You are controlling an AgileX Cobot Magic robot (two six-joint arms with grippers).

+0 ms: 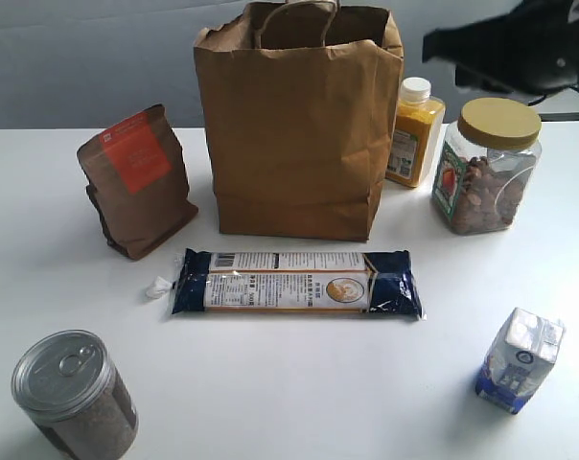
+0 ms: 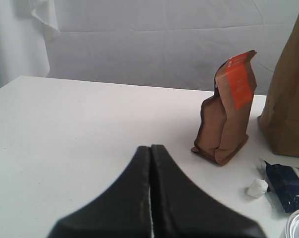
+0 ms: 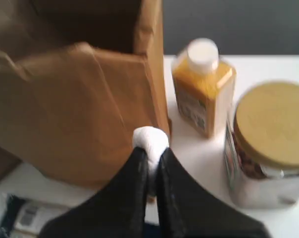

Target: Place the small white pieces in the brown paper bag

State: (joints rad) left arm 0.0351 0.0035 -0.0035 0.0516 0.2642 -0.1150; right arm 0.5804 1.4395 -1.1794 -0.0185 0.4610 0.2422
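The tall brown paper bag stands open at the back centre of the table; it also shows as brown paper bag and brown paper bag. My right gripper is shut on one small white piece, raised beside the bag's right upper edge; in the exterior view only a dark blur of the right arm shows. Another small white piece lies on the table by the left end of the long blue packet, also seen as small white piece. My left gripper is shut and holds nothing, well above the table's left side.
A brown pouch with an orange label stands left of the bag. A long blue packet lies in front. A yellow bottle and a yellow-lidded jar stand to the right. A tin sits front left, a blue carton front right.
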